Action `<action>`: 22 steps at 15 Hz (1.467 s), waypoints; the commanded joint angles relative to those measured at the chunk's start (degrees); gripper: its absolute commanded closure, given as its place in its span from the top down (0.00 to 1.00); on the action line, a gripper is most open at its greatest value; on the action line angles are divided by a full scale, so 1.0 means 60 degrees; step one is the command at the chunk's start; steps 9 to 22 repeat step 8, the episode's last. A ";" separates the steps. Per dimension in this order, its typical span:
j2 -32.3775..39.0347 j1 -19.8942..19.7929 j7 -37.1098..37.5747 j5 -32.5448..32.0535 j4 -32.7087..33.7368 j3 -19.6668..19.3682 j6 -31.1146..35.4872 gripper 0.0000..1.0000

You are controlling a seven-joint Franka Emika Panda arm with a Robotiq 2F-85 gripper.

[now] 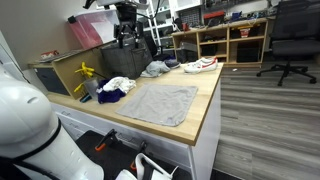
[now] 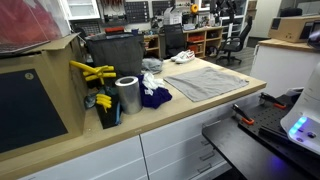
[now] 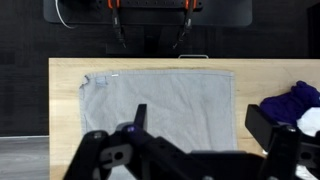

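No readable text, labels, brands, numbers or signs anywhere

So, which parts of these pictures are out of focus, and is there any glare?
Wrist view: the gripper, jaws wide open, looks dark and soft in the foreground, while the grey towel beneath is sharp and evenly lit. In an exterior view the white rounded body in the near corner is blurred. In an exterior view the metal cylinder carries a bright sheen.

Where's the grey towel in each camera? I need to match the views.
In an exterior view: grey towel spread flat mid-counter.
In an exterior view: grey towel right of centre, on the counter.
Wrist view: it fills the middle.
Shared landmark: purple cloth beside the towel.
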 commanded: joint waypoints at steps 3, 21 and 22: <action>-0.1455 0.0141 0.0983 0.0035 -0.0727 0.0177 0.1593 1.00; -0.1284 0.0154 0.0757 -0.0014 -0.0483 0.0122 0.1346 1.00; -0.1284 0.0154 0.0757 -0.0014 -0.0483 0.0122 0.1346 1.00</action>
